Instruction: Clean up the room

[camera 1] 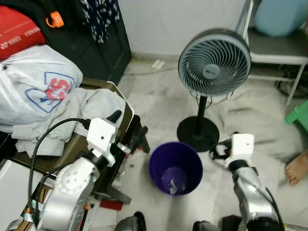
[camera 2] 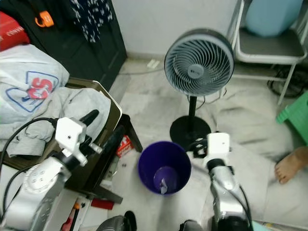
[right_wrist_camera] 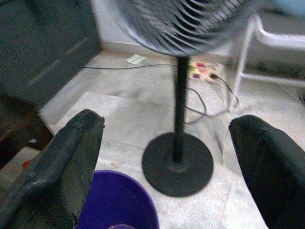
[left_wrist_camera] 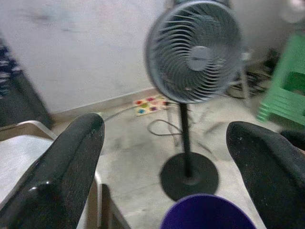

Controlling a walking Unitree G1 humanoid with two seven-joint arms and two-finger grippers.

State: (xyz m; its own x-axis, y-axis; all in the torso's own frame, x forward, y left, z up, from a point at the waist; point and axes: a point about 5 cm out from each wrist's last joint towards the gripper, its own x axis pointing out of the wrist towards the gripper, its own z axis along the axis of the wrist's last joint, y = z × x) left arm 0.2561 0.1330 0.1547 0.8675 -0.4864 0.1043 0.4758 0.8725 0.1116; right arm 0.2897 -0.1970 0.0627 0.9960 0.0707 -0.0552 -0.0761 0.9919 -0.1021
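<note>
A purple bin (camera 1: 175, 167) stands on the pale tiled floor just in front of me, with a small crumpled scrap (camera 2: 163, 184) at its bottom. My left gripper (camera 1: 129, 130) is raised left of the bin, beside the edge of a low chair (camera 1: 126, 108); its fingers (left_wrist_camera: 76, 157) are spread open with nothing between them. My right gripper (camera 1: 217, 151) hovers just right of the bin's rim, near the fan base (right_wrist_camera: 177, 163); its fingers (right_wrist_camera: 71, 157) are open and hold nothing.
A standing fan (camera 1: 214, 62) rises right behind the bin. Grey clothing (camera 1: 72, 115) and a white plastic bag (camera 1: 33, 86) lie on the low chair. A red packet (camera 2: 124, 146) lies under it. A person's foot (camera 1: 296, 168), green stool (camera 1: 299, 115) and white chair (camera 1: 274, 48) are at right.
</note>
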